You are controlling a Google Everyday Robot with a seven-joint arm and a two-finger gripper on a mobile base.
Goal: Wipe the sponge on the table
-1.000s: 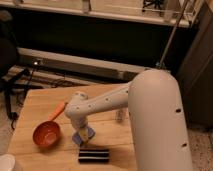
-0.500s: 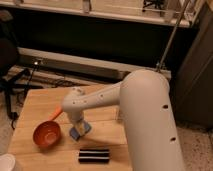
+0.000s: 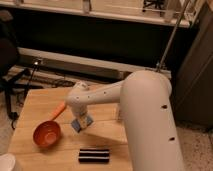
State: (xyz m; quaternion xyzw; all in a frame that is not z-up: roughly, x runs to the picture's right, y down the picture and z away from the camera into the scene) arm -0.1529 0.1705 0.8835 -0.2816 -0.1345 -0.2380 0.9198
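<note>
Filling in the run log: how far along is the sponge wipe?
Done: the gripper has hold of the sponge, next to the orange bowl. In hand: the sponge, clamped between the gripper's fingers. Left: the rest of the wiping. No wiped patch shows, and bare wood lies toward the black striped block.

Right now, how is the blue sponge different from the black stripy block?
The sponge is light blue; the block is black with white stripes. The sponge looks squarish; the block is long. The claw holds the sponge; the block lies alone. Only the block lies on the wooden table.
</note>
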